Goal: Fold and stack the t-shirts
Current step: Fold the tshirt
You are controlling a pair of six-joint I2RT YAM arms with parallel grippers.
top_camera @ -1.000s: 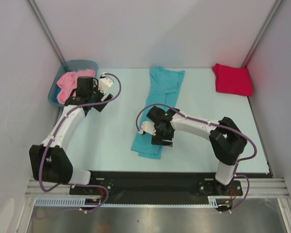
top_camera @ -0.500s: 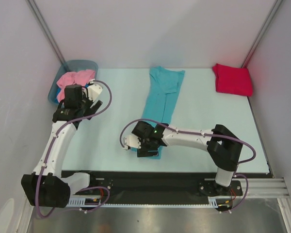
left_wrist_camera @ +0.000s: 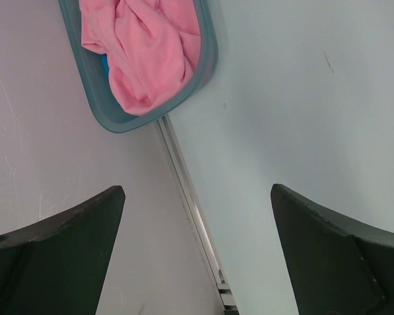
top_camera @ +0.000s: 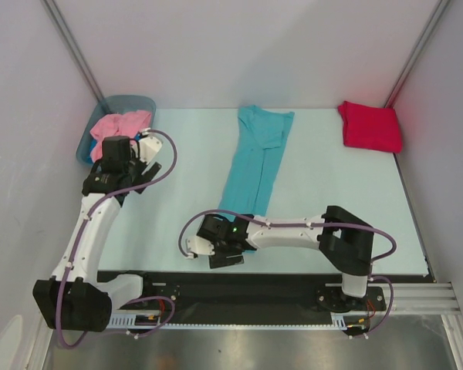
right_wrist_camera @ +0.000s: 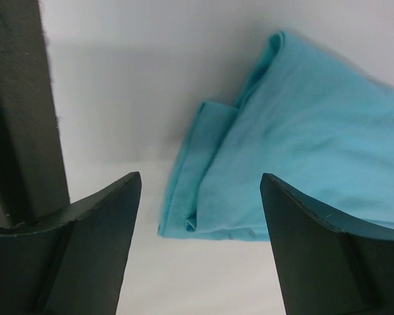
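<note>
Turquoise t-shirt (top_camera: 256, 158) lies as a long narrow strip down the table (top_camera: 177, 154). Crimson t-shirt (top_camera: 369, 126) sits folded in the far right corner. Pink t-shirt (left_wrist_camera: 144, 52) is bunched in the tub (left_wrist_camera: 85, 92). My right gripper (right_wrist_camera: 198, 197) hangs spread and empty over the turquoise near hem. Left gripper (left_wrist_camera: 197, 190) is spread and empty near the tub. I judge the crosswise fold is next: pinch all hem layers (count unclear) and carry them collarward.

Left arm (top_camera: 92, 223) and right arm (top_camera: 287, 233): white link covers, black joint housings. 1 purple cable (top_camera: 172, 152) runs along each. Fingers (left_wrist_camera: 59, 249): 2 per arm, dark grey, tapered.
</note>
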